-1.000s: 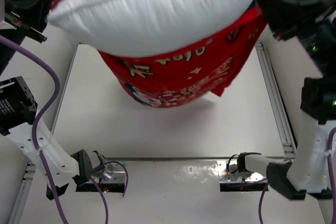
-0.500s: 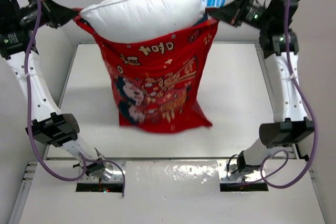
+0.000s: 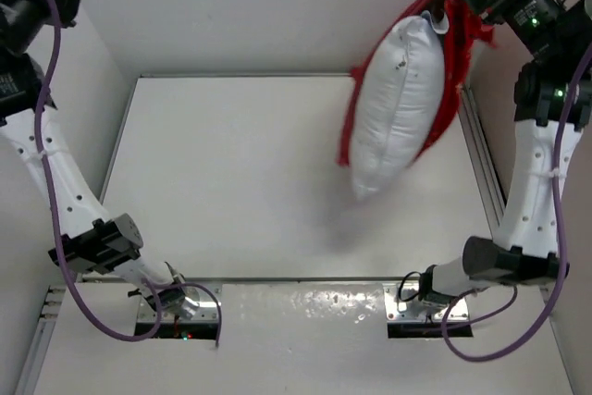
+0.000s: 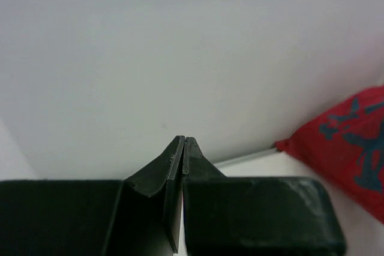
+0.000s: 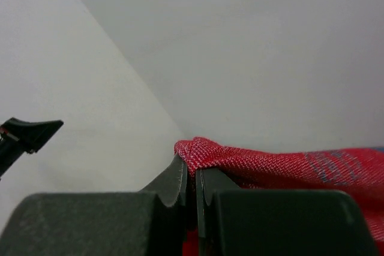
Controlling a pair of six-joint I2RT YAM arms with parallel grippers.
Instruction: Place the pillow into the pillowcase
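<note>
Hanging off R gripper alone: pillowcase w/ pillow in it. Whole bundle is up in the air over far-right side of table, not touching the surface.

Progress (judgement): pillow at least partly in. Top view shows a broad white face w/ red wrapping both long edges + behind it, so case mouth seems to gape toward the cam. Can't tell how deep the pillow sits, or whether its lower corners are seated. Hem not drawn over the exposed white. Left to do, prob.: settle pillow to the bottom, pull hem over, lay bundle flat.

R arm: reared up high, wrist at top-right corner of top view. Fingers clamped on a bunched fold of red hem. R wrist cam shows only red fabric in the pinch, no white cloth.

L arm: raised too, wrist out at top-left corner, well apart from bundle. L gripper pressed closed, tips meeting, nothing between them. A red corner of the case shows at right edge of L wrist cam, not touching.

Risk: one-corner hold, bundle hangs tilted, pillow could slip out.
</note>
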